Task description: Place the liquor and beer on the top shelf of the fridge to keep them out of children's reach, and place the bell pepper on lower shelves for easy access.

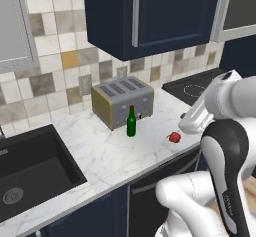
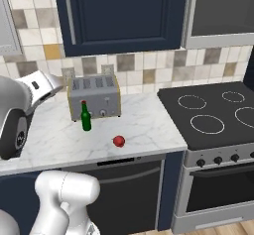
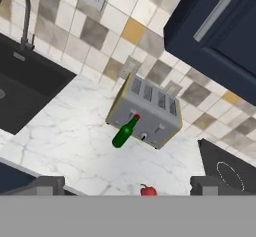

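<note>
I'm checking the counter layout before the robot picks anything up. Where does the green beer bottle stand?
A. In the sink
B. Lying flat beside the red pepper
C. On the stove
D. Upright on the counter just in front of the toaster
D: the beer bottle stands upright on the marble counter right in front of the toaster, with the bell pepper apart from it, nearer the counter's edge.

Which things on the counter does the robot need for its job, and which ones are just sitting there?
Needed:
the beer, standing upright in front of the toaster
the bell pepper, near the counter's front edge

Just sitting there:
the toaster
the sink
the stove
</note>
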Robot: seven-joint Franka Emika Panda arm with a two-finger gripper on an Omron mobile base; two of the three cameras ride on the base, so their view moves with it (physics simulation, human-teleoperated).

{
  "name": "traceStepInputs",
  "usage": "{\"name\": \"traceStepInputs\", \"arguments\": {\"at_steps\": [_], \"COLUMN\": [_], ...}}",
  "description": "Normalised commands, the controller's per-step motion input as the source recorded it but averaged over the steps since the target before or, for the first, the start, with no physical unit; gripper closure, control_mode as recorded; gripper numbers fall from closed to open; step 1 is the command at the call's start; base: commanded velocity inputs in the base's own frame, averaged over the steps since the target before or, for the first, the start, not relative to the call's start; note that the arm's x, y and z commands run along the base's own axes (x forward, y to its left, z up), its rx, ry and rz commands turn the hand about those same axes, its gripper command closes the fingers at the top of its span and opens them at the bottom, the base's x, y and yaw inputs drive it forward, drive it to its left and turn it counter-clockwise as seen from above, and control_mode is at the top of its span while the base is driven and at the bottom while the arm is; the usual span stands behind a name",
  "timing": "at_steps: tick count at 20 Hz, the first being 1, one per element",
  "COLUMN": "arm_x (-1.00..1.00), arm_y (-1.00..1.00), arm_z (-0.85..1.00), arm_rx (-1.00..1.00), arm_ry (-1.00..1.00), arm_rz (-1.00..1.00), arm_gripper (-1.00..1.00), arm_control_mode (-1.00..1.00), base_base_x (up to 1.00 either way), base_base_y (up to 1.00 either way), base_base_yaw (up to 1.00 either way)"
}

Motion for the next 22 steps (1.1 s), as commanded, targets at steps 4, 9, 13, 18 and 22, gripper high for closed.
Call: {"name": "traceStepInputs", "arguments": {"at_steps": [4, 9, 13, 18, 22], "arm_x": [0.39, 0.46, 0.48, 0.57, 0.6], "arm_y": [-0.13, -0.14, -0.15, -0.01, -0.08], "arm_z": [-0.32, -0.42, -0.47, -0.36, -0.39], "arm_rx": [0.08, 0.11, 0.14, 0.13, 0.22], "arm_ry": [0.0, 0.0, 0.0, 0.0, 0.0], "arm_rz": [-0.01, -0.01, 0.0, 0.0, 0.0], "arm_gripper": [-1.0, -1.0, -1.0, -1.0, -1.0], "arm_control_mode": [-1.0, -1.0, -1.0, -1.0, -1.0], "base_base_x": [0.0, 0.0, 0.0, 0.0, 0.0], "base_base_y": [0.0, 0.0, 0.0, 0.0, 0.0], "base_base_yaw": [0.0, 0.0, 0.0, 0.0, 0.0]}}
